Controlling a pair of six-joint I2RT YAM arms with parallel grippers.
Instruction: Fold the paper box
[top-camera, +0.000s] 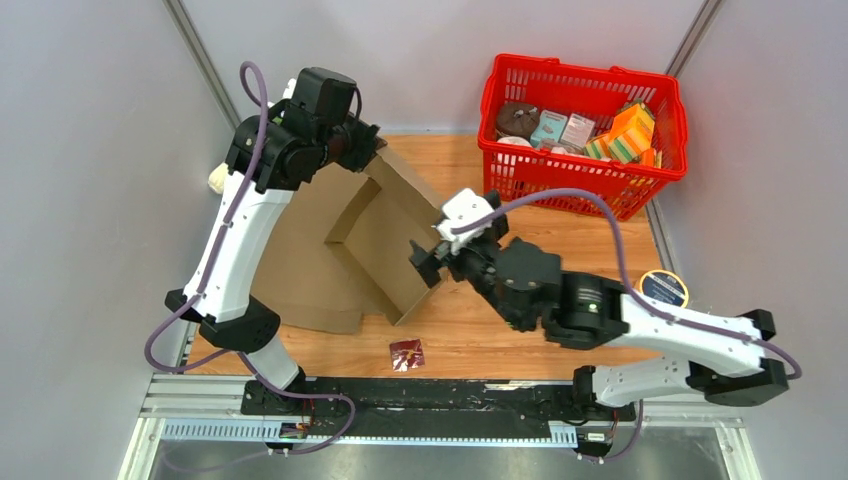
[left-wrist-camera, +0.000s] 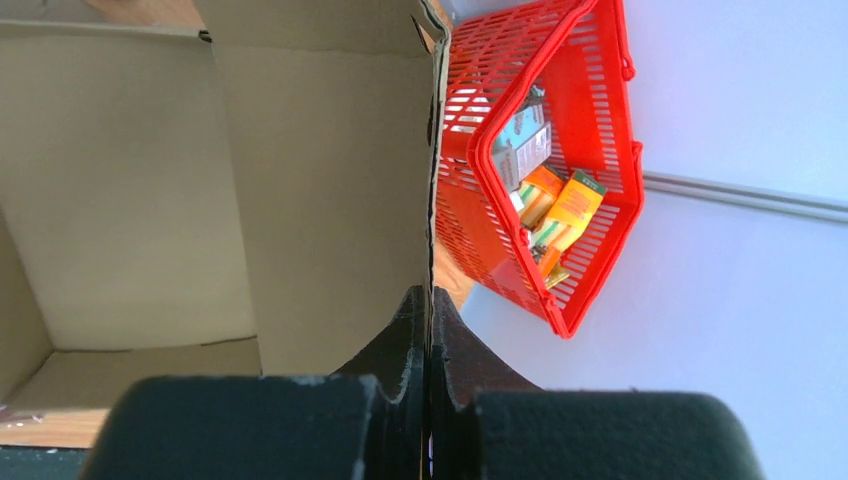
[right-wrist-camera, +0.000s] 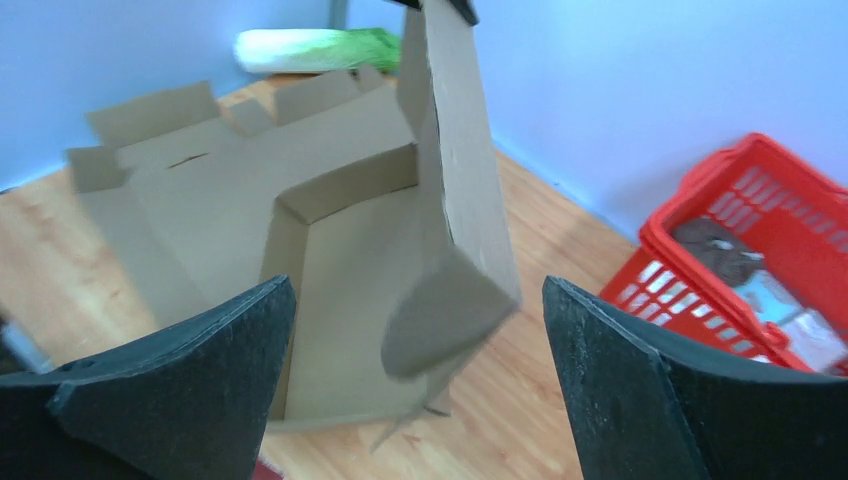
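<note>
The brown paper box (top-camera: 340, 245) lies partly folded on the wooden table, its base flat and one long side wall (top-camera: 405, 190) raised upright. My left gripper (top-camera: 368, 140) is shut on the far end of that wall. In the left wrist view the cardboard edge (left-wrist-camera: 432, 150) runs straight into the closed left gripper (left-wrist-camera: 430, 310). My right gripper (top-camera: 428, 262) hovers open at the near end of the wall. In the right wrist view its fingers (right-wrist-camera: 190, 380) stand wide either side of the wall's rounded end flap (right-wrist-camera: 445, 320), touching nothing.
A red basket (top-camera: 665, 110) holding several packages stands at the back right. A round tin (top-camera: 663, 288) sits by the right arm. A small red packet (top-camera: 407, 354) lies near the front edge. A white and green roll (right-wrist-camera: 310, 48) lies at the far left.
</note>
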